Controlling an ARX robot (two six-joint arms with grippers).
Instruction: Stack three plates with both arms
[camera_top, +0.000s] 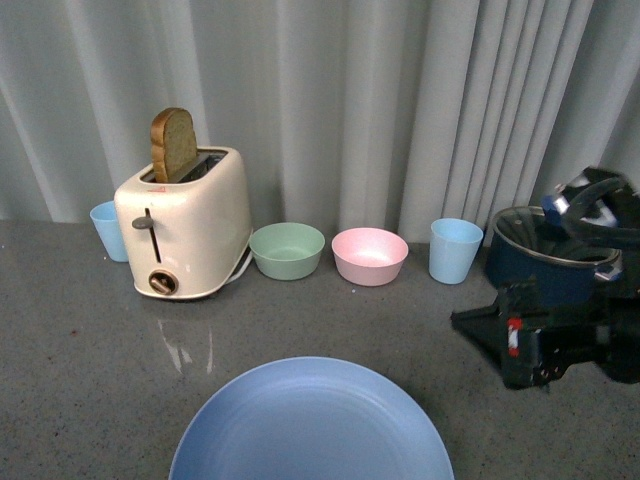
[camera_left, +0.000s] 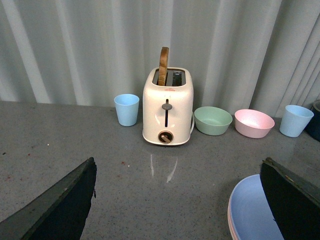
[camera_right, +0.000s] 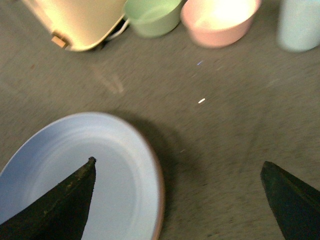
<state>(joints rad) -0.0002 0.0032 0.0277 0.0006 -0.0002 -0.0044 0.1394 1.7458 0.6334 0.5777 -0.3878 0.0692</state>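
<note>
A light blue plate (camera_top: 310, 425) lies at the near edge of the grey counter, topmost of a stack. A thin pink rim (camera_left: 229, 220) of a plate shows just under it, also seen as the pink rim (camera_right: 159, 197) in the right wrist view. My right gripper (camera_top: 480, 330) hovers open to the right of the stack, one finger (camera_right: 60, 205) over the blue plate (camera_right: 75, 160) and the other off it, holding nothing. In the left wrist view my left gripper (camera_left: 177, 200) is open over bare counter, the blue plate (camera_left: 250, 215) beside one finger (camera_left: 292, 200).
Along the curtain stand a cream toaster (camera_top: 190, 225) with a bread slice (camera_top: 174, 145), a blue cup (camera_top: 108, 230), a green bowl (camera_top: 287, 250), a pink bowl (camera_top: 369, 255) and another blue cup (camera_top: 454, 250). A dark blue pot (camera_top: 545, 255) sits behind my right arm.
</note>
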